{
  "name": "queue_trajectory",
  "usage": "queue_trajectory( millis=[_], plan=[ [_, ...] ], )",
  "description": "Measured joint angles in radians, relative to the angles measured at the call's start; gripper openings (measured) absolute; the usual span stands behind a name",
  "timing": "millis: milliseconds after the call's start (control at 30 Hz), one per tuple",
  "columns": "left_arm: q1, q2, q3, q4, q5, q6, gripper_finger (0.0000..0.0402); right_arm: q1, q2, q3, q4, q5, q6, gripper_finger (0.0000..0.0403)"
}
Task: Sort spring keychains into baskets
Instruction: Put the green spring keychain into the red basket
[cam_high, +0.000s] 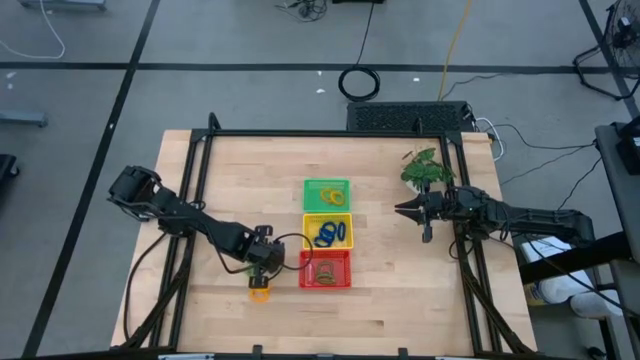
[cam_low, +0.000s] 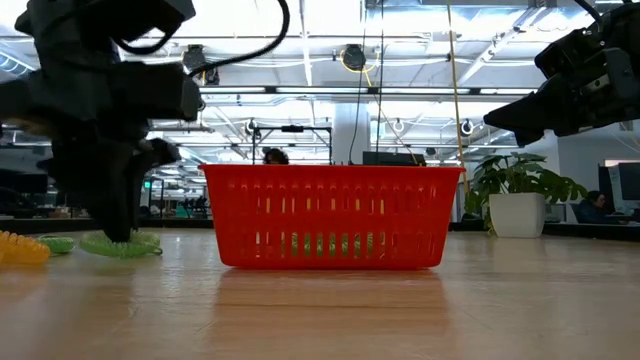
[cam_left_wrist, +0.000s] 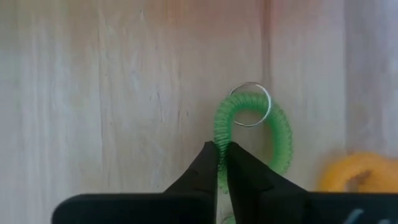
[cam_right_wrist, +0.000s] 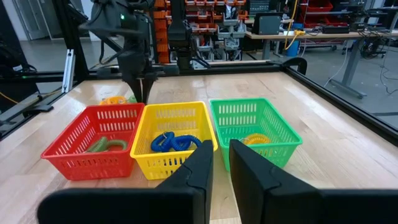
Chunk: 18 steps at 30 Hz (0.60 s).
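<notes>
On the wooden table (cam_high: 400, 300), three little baskets sit in a row, touching side by side. The green basket (cam_high: 327, 194) is at the far end, the yellow basket (cam_high: 327, 231) is in the middle, and the red basket (cam_high: 326, 269) is nearest the front edge. The green basket has an orange-yellow ring (cam_right_wrist: 256, 139) in it. The yellow basket has blue rings (cam_right_wrist: 172, 142) in it. The red basket has a green ring (cam_right_wrist: 107, 145) in it. Just beside the red basket, the left claw (cam_left_wrist: 222, 155) is down at the table and is pinched tight on a green springy ring (cam_left_wrist: 273, 127). That ring lies flat on the wood and has a thin silver loop (cam_left_wrist: 250, 104) on it. Right next to it lies an orange-yellow springy ring (cam_left_wrist: 360, 173), also on the table and outside the baskets. The right claw (cam_right_wrist: 221, 152) hangs in the air on the other side of the baskets, near a leafy green plant (cam_high: 424, 166). Its two fingers have only a thin gap between them, and it holds nothing.
</notes>
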Motion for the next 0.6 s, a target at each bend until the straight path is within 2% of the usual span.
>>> queue_trajectory(
  millis=[600],
  plan=[
    [-0.002,-0.053,0.005,0.003,0.003,0.025,0.0022,0.0,0.0,0.0,0.0,0.0,0.0,0.0039]
  ],
)
